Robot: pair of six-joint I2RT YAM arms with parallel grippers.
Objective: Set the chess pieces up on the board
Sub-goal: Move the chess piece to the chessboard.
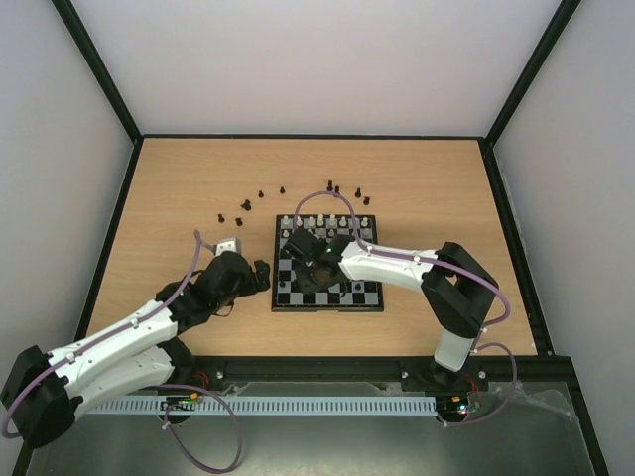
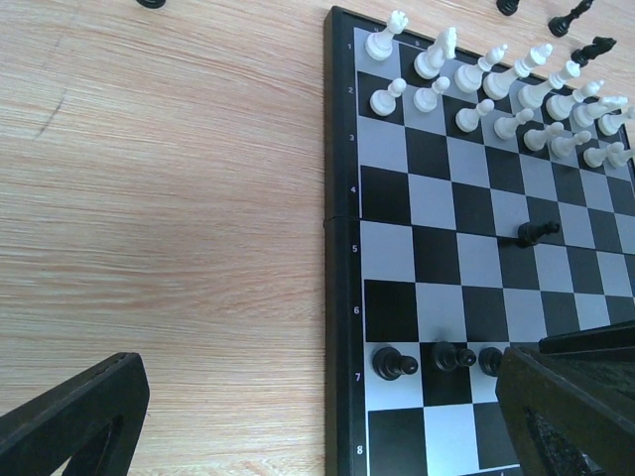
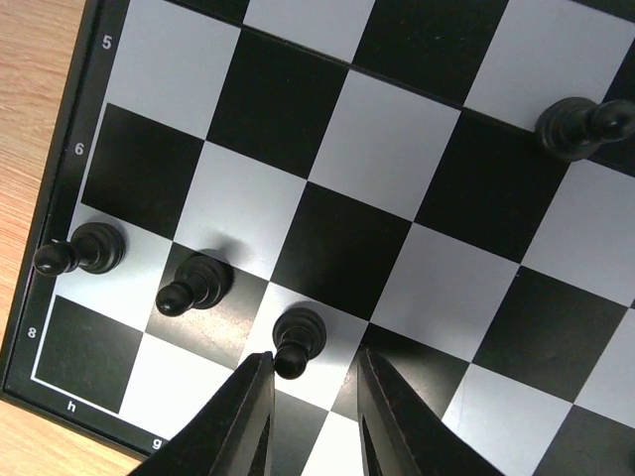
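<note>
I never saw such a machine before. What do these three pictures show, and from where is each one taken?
These are two robot arms, the left arm and the right arm, bolted at the near edge of a wooden table. The wide picture looks down from above and behind them; the other two come from a camera on each wrist. A chessboard lies on the table. White pieces fill its far rows, three black pawns stand in a near row, and more black pieces wait on the wood. The left claw is open and empty. The right claw, slightly open, straddles the third pawn.
</note>
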